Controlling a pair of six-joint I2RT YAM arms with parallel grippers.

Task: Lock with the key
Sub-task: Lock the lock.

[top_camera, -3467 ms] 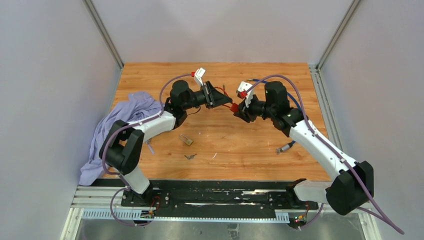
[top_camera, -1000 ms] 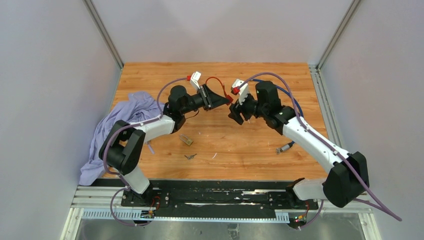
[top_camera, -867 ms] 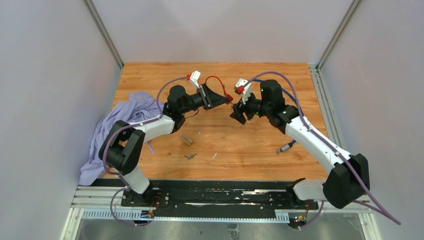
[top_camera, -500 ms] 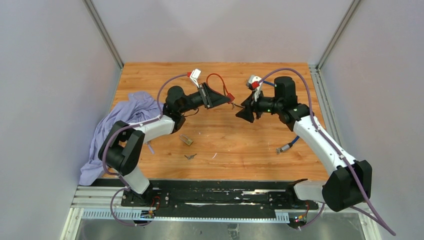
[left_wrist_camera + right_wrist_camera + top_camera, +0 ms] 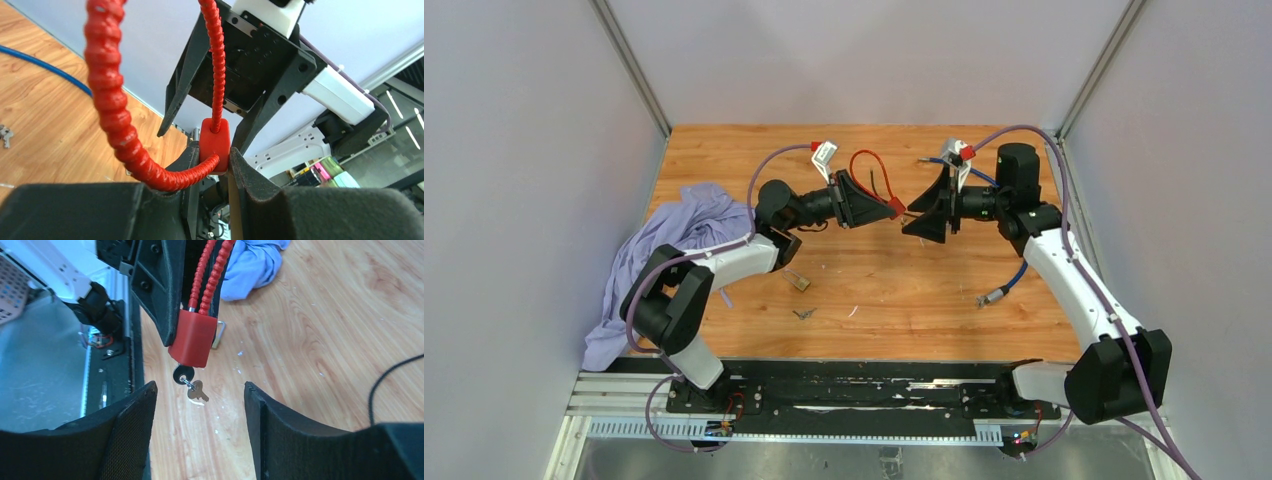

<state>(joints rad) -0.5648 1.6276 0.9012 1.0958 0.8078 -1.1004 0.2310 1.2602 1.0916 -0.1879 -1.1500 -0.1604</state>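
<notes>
The red lock (image 5: 192,337) is gripped by its body in the left end effector (image 5: 215,162), above the counter (image 5: 894,290). A key (image 5: 183,374) is seen in its underside. The right end effector (image 5: 200,390) is spread open just before it, not touching.

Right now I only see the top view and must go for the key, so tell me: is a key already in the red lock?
Observer: Yes. The right wrist view shows what looks like a black-headed key in the end of the lock, with a spare key hanging from it.
Operator: Is the lock held?
Observer: The left wrist view shows the left gripper shut on the lock's body, a pad on each side.
Operator: And my right gripper?
Observer: The right gripper is open, with its fingers on either side of the key in that view. No contact shows.
</notes>
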